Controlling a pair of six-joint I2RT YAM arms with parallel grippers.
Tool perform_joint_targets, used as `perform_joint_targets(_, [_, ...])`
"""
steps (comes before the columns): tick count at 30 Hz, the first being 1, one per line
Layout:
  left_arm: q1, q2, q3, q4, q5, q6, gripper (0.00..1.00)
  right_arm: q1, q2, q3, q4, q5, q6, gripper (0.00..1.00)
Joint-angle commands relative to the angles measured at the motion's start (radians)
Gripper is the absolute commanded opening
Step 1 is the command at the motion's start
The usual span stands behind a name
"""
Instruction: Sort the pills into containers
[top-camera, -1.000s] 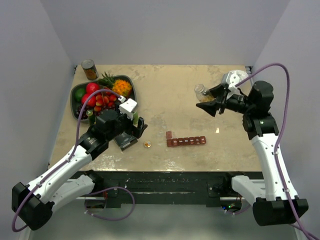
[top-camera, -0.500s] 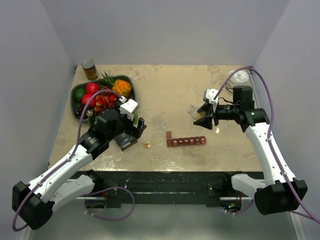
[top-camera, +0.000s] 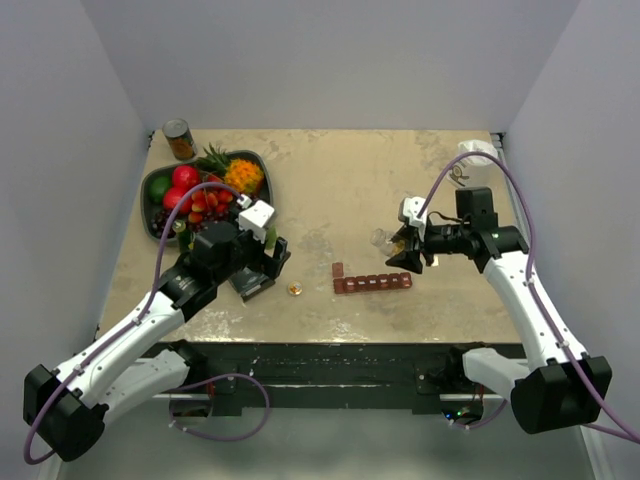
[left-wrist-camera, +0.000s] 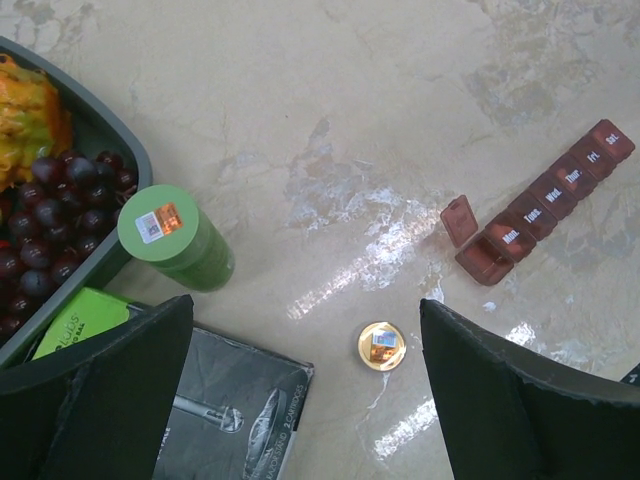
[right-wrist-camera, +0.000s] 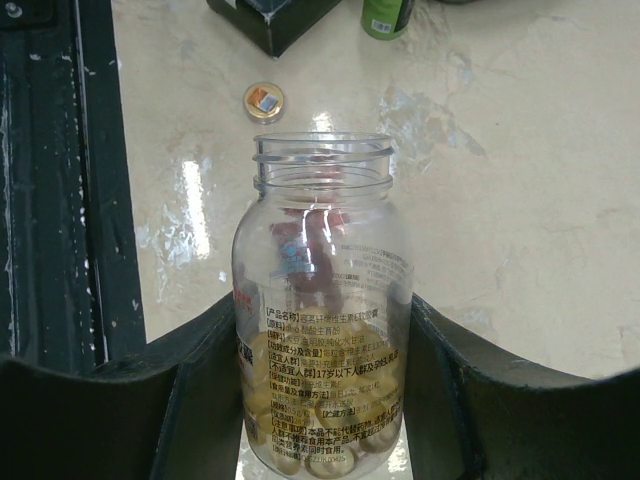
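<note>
The tabletop (top-camera: 350, 190) is a pale beige slab with a marbled finish — cloudy grey-brown patches drift across it, clearest in the left wrist view. Its surface is glossy, and light from above breaks into white glare streaks (left-wrist-camera: 385, 250). Plain, matt, pale lavender-grey panels close it in on three sides: a back wall (top-camera: 330, 60), a left wall (top-camera: 50, 170) and a right wall (top-camera: 590, 110). Along the near edge runs a black metal frame (top-camera: 330, 362), flecked with white scuffs in the right wrist view. Below it lies a flat grey floor (top-camera: 340, 450).

A green tube (left-wrist-camera: 176, 238) stands just beside the fruit bowl (left-wrist-camera: 110, 130) and black box (left-wrist-camera: 230, 405).
</note>
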Motion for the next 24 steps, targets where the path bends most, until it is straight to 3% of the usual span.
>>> perform_joint_targets(1, [0.005,-0.018,-0.003,0.031,-0.053,0.015,0.99,0.01,-0.013,-0.031,0.021,0.019,-0.045,0.04])
perform_joint_targets(8, [0.005,-0.01,-0.003,0.031,-0.045,0.018,0.99,0.042,0.011,-0.081,0.059,0.068,-0.043,0.04])
perform_joint_targets(24, [0.007,0.026,0.006,0.014,-0.053,0.026,0.99,0.272,0.16,-0.086,0.156,0.333,0.006,0.04])
